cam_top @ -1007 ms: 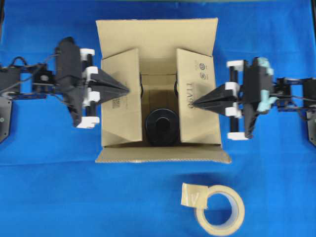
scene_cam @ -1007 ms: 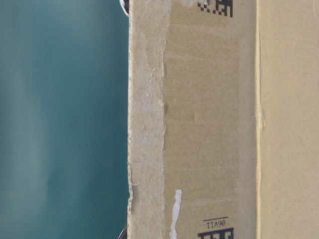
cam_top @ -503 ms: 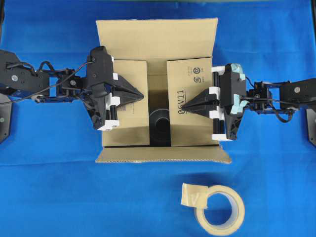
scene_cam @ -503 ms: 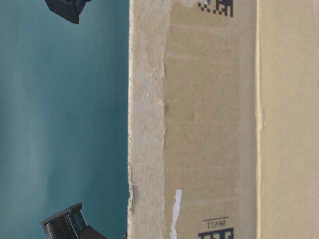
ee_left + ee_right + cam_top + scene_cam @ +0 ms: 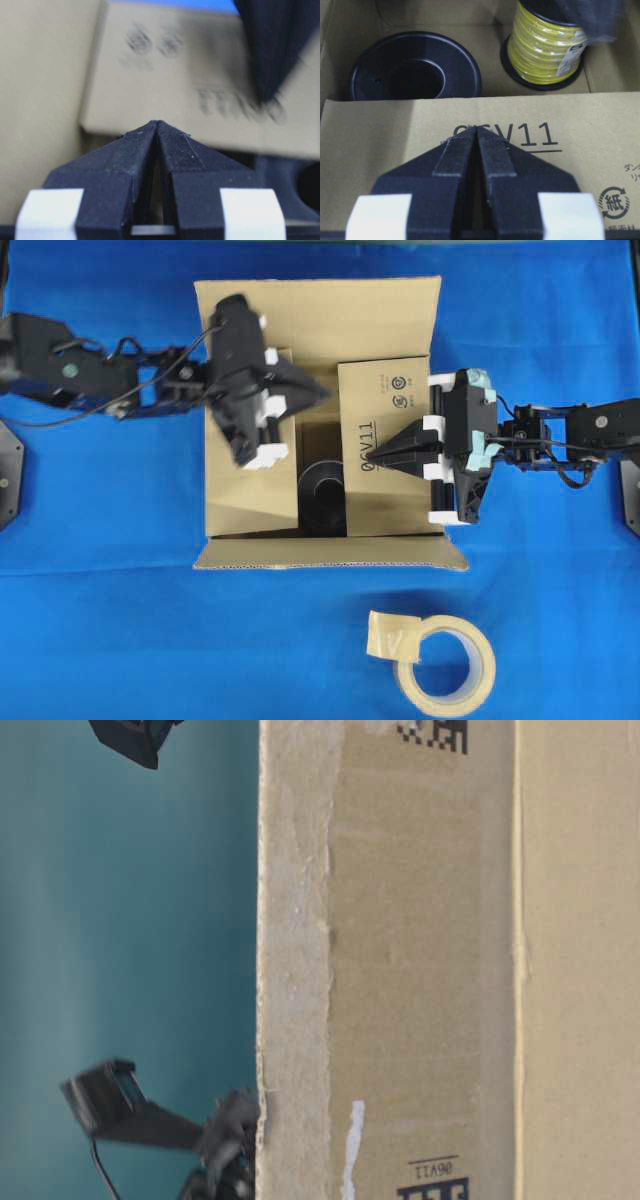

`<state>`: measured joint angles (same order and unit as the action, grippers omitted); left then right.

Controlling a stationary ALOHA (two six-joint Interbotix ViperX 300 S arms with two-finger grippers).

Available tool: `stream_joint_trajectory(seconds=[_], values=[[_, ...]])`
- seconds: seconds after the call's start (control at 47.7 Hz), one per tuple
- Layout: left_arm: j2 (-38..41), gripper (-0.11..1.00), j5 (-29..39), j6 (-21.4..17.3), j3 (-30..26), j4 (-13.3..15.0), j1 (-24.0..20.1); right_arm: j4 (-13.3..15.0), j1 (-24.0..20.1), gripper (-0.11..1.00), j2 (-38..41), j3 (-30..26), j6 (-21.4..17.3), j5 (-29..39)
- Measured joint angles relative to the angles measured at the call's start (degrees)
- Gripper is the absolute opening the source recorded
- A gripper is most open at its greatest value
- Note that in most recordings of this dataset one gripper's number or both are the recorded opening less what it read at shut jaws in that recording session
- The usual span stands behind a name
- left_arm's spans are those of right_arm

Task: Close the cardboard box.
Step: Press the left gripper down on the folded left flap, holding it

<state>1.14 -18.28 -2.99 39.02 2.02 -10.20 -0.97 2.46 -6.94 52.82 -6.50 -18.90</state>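
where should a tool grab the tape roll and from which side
The tape roll lies flat on the blue cloth, hole facing up, clear of the cardboard box. Probably best to come straight down from above and pinch the ring wall, one finger in the hole and one outside, on the right side away from the loose tape tab.

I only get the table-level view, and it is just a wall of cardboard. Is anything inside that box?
Observer: Yes. The right wrist camera shows a spool of yellow wire and a black reel inside the cardboard box.
Operator: Are the claws holding anything?
Observer: No. The right gripper is shut, with its tip over the flap marked 06V11. The left gripper is shut too.
Operator: Anything else around?
Observer: A tape roll lies on the blue cloth beside the box.
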Motion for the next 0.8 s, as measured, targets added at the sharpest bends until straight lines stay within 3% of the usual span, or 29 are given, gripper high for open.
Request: stream_joint_trajectory(seconds=[0.147,0.336,0.797], values=[[2.9,0.0,-0.6,-3.1,-3.7,0.0,-2.1,0.1,0.0,0.0,0.0,0.0,-0.1,0.1],[6.9,0.0,-2.6,-3.7,-6.4,0.0,-3.7,0.0,-0.1,0.0,0.0,0.0,-0.1,0.1],[8.9,0.0,-4.4,-3.3,-4.9,0.0,-3.4,0.0,-0.1,0.0,0.0,0.0,-0.1,0.1]])
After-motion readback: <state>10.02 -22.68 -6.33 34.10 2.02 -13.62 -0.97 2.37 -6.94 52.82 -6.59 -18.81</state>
